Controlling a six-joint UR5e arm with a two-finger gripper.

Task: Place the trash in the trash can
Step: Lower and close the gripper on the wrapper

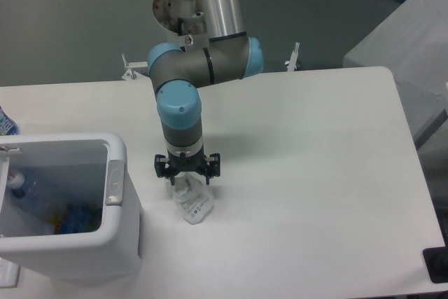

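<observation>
Your gripper [186, 181] hides the wrapper's [193, 204] top; grip unclear. The arm [180, 113] points straight down beside the trash can [115, 204].

Counter [315, 173]: plain white. Trash can [119, 232]: white, small grey panel on rim side; blue showing inside. Wrapper [193, 203]: clear-white, faint dark print. Pincer [187, 178]: black. Arm [180, 113]: grey with light-blue caps, silver tube.
</observation>
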